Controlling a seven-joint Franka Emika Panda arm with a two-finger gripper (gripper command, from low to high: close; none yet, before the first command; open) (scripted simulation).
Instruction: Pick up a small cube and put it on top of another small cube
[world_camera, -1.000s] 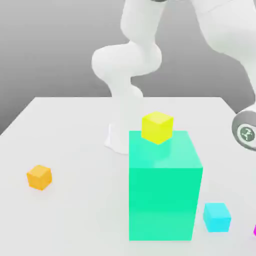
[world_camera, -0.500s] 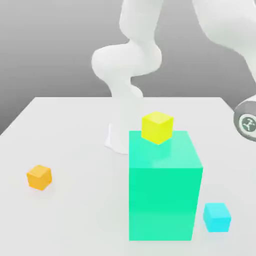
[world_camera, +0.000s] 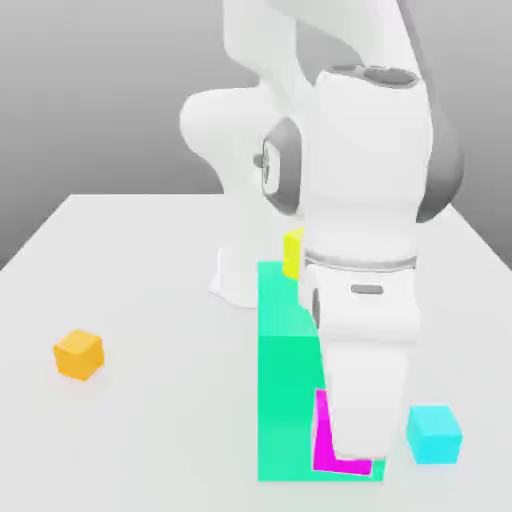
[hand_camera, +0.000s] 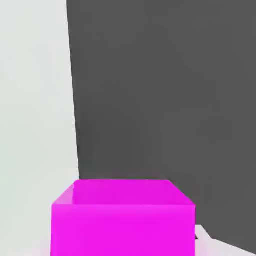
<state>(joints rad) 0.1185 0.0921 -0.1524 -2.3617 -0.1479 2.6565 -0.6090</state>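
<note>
The end effector (world_camera: 345, 455) is pinching the pink cube (world_camera: 322, 440) in front of the green block (world_camera: 285, 400), so the carry step is underway, and placement next requires alignment above another small cube.

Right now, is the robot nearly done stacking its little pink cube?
Not yet. The pink cube is picked up: it sits close under the hand camera, and in the exterior view it shows at the arm's tip in front of the green block. Left: setting it on another small cube, such as the cyan cube.
</note>
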